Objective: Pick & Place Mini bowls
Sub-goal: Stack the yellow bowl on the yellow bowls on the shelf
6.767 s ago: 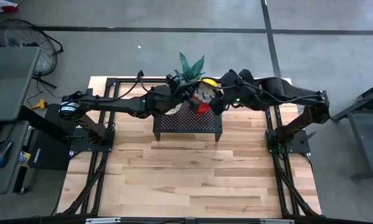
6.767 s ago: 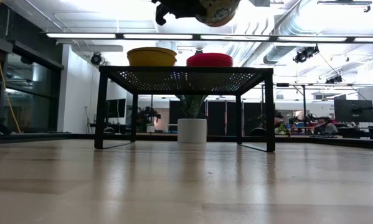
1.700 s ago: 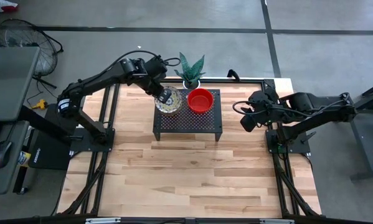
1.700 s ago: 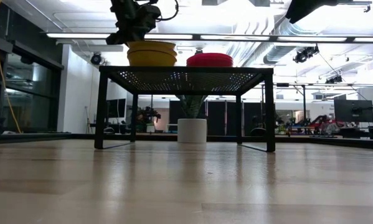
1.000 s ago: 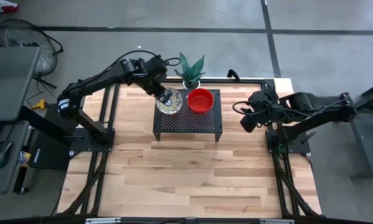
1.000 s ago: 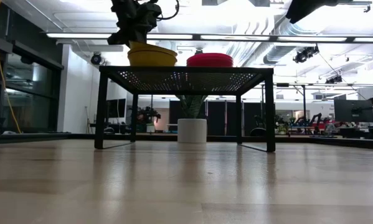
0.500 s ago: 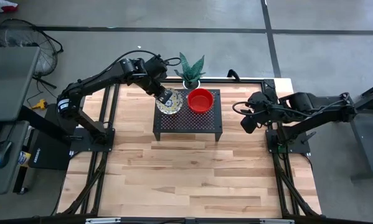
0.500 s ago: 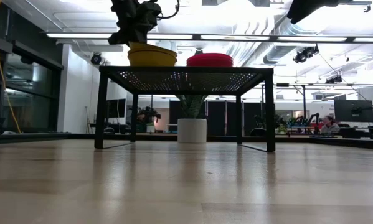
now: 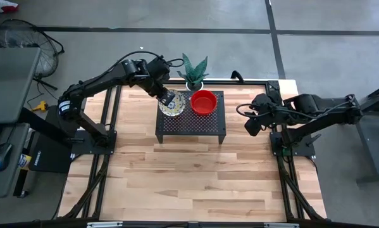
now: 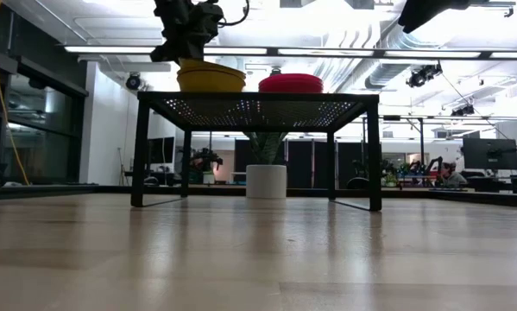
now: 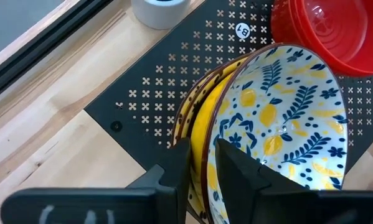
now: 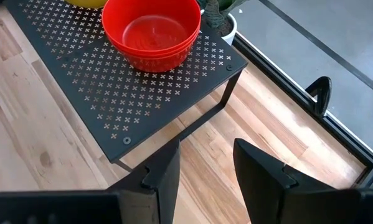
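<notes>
A stack of cream-yellow patterned mini bowls (image 9: 172,104) (image 10: 211,78) sits on the left part of a black perforated stand (image 9: 192,123). The top bowl (image 11: 286,118) lies tilted in the stack. A stack of red mini bowls (image 9: 203,102) (image 10: 290,83) (image 12: 152,31) rests on the stand beside it. My left gripper (image 9: 169,99) (image 11: 202,146) is at the top patterned bowl's rim, part open around it. My right gripper (image 9: 249,121) (image 12: 202,162) hangs open off the stand's right side, touching nothing. My left gripper straddles the rim (image 11: 212,127) of the top patterned bowl on its left side, one finger (image 11: 236,165) inside the bowl and one finger (image 11: 181,162) outside. The fingers come from above, slanting from the far left. The bowl is tilted and still nested in the stack.
A white pot with a green plant (image 9: 194,81) (image 10: 266,180) stands on the table behind the stand. A black frame rail (image 9: 252,80) runs along the table's edges. Bare wood (image 9: 195,177) stretches in front of the stand.
The top patterned bowl has come down from above the stand to a tilt inside its stack, with my left gripper at its rim. Over the last second my right arm and all bowls have stayed still.
</notes>
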